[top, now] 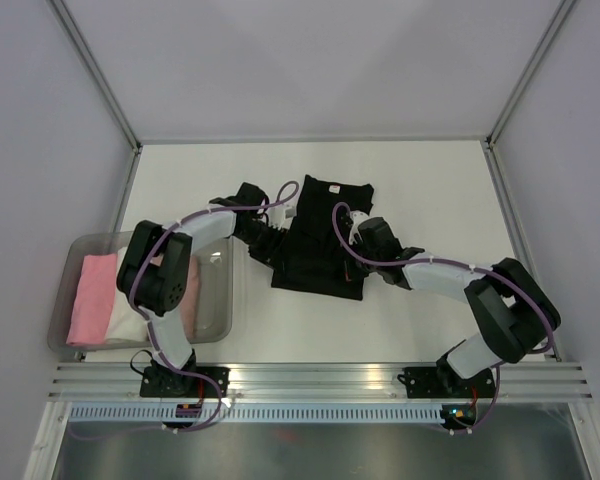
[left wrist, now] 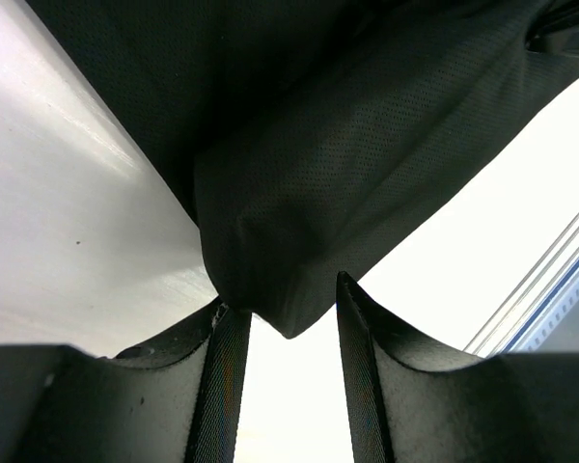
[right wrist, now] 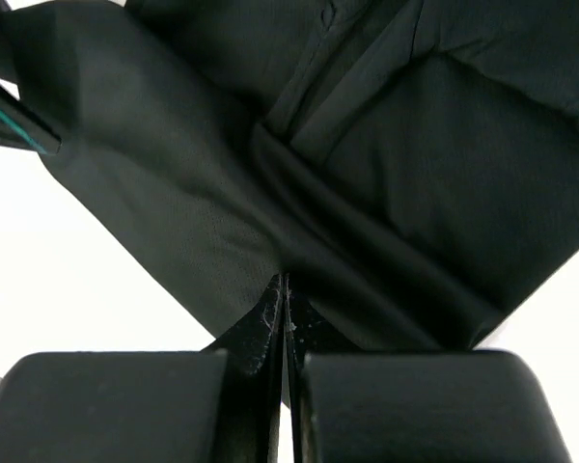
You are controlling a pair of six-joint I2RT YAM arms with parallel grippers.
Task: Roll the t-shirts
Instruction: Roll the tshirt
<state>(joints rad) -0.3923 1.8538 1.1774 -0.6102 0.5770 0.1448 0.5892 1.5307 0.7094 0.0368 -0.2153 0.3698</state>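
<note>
The black t-shirt [top: 315, 255] lies folded into a long panel at the table's middle. My left gripper [top: 272, 243] is at its left edge. In the left wrist view that gripper [left wrist: 282, 291] stands open, and a loose corner of the black t-shirt [left wrist: 347, 164] droops between the fingertips. My right gripper [top: 363, 232] is at the shirt's right edge. Seen from the right wrist, this gripper [right wrist: 285, 280] is shut, its tips pinching a fold of the black t-shirt [right wrist: 415, 174], with a crease running away from them. Two pink rolls [top: 92, 298] and a white roll [top: 130, 320] lie at the left.
A clear plastic bin [top: 220, 330] at the left edge holds the three rolls. An aluminium rail [top: 320, 380] runs along the near table edge by the arm bases. White walls enclose the table on three sides.
</note>
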